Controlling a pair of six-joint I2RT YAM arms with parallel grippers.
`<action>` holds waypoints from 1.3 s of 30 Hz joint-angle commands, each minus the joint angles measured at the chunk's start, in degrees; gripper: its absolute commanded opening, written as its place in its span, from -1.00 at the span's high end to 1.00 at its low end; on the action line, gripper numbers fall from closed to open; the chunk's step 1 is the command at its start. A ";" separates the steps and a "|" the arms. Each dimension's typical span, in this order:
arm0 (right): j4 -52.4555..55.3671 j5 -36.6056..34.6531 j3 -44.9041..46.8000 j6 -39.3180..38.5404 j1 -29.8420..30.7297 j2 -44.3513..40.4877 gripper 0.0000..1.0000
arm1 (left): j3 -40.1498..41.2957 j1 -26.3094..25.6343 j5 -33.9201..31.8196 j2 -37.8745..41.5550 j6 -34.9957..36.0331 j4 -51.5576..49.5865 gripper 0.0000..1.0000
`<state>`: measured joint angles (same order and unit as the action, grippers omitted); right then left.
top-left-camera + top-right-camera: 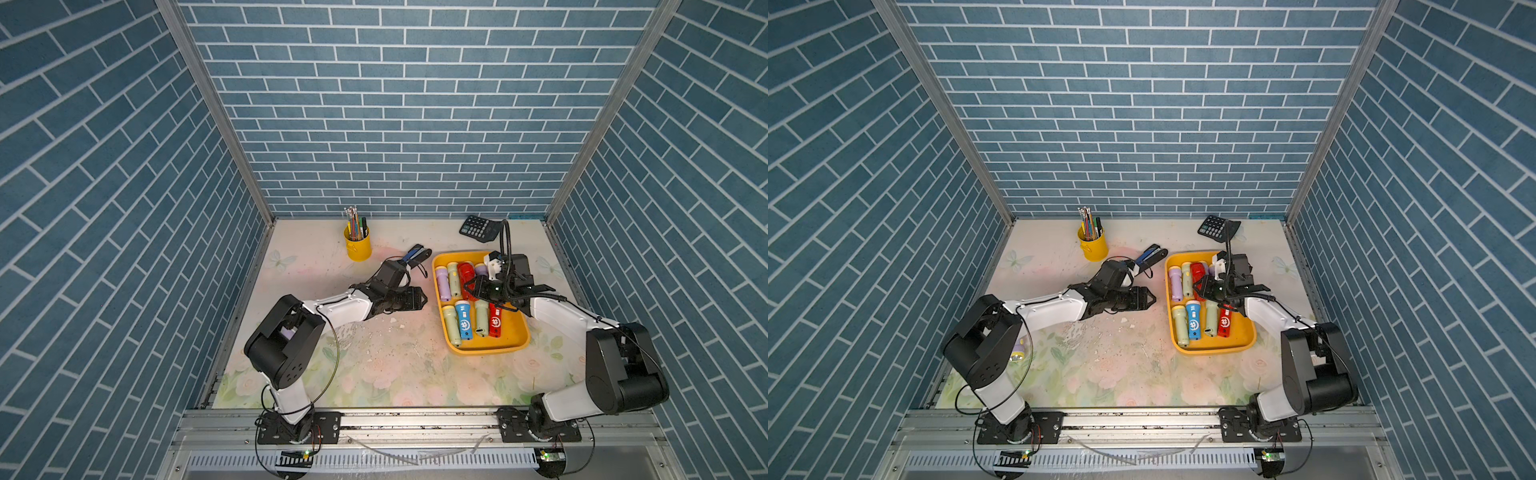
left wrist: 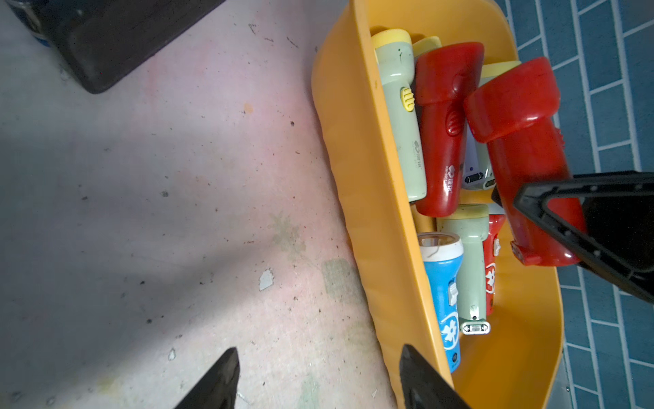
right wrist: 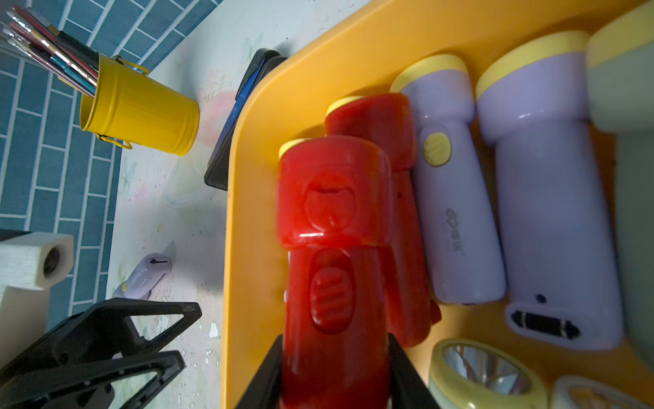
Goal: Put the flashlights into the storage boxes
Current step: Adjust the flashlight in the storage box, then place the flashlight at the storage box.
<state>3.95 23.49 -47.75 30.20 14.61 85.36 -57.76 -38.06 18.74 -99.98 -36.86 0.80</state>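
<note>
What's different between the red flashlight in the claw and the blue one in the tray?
The red flashlight is clamped in the right gripper over the yellow tray; the blue flashlight lies on its floor. The red one shows no logo; the blue one has a white one. Both have flared heads.

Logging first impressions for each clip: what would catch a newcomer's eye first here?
The bright yellow tray on the right side of the table, lined with lilac, green, red and blue flashlights, draws the eye first. Over it the right gripper is shut on a red flashlight. A lone lilac flashlight lies on the table beside the left arm, far from the tray, and the left gripper hangs open and empty next to the tray.
</note>
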 commanded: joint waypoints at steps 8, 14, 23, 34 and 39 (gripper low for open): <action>3.96 -2.74 -7.84 -0.14 -0.37 6.65 0.62 | -2.01 -0.19 0.44 -2.11 0.87 0.07 -0.45; 3.17 -3.67 -7.01 0.24 -0.46 3.77 0.62 | -1.83 -0.09 -0.11 -1.66 1.71 -0.75 -0.45; 4.30 -2.28 -2.68 1.12 0.52 -2.64 0.62 | -1.53 -0.14 -0.19 -1.44 1.71 -0.53 -0.45; 11.40 -9.48 8.08 5.23 6.42 -12.82 0.62 | -0.92 -0.09 -0.24 -0.47 1.97 -1.19 -0.45; 12.32 -10.76 11.31 6.80 8.06 -15.25 0.60 | -0.78 -0.09 -0.11 -0.08 2.17 -1.67 -0.45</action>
<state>14.76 15.07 -38.11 34.28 21.96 71.57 -58.26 -38.06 19.00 -101.16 -35.73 0.45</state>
